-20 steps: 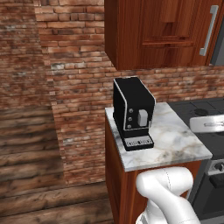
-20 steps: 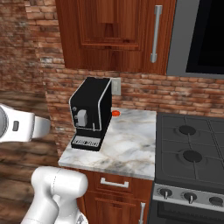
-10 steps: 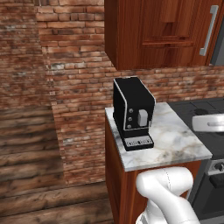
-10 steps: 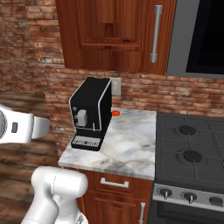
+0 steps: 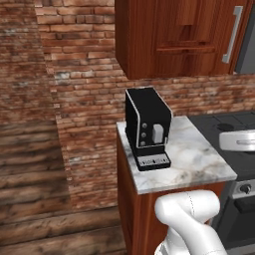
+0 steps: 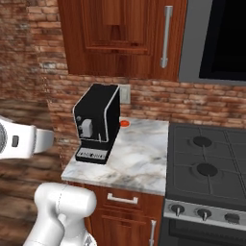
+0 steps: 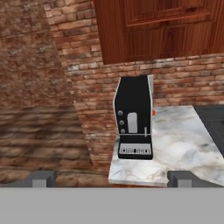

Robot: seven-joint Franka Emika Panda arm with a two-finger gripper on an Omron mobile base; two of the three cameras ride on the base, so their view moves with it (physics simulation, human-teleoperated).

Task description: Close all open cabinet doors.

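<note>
A reddish-brown wall-cabinet door (image 5: 189, 40) with a long silver bar handle (image 5: 231, 35) hangs above the marble counter. From the right base view the same cabinet door (image 6: 125, 38) looks flush with its frame, its handle (image 6: 166, 36) at the right edge. In the hand view the door (image 7: 166, 26) fills the upper right, well beyond my gripper (image 7: 112, 179). The gripper is open, its two fingertips (image 7: 41, 178) set wide apart with nothing between them.
A black coffee machine (image 6: 97, 122) stands on the marble counter (image 6: 139, 153) under the cabinet, with a small red thing (image 6: 124, 123) behind it. A stove (image 6: 206, 163) is to the right, a dark microwave (image 6: 223, 38) above it. Brick wall and wooden floor lie to the left.
</note>
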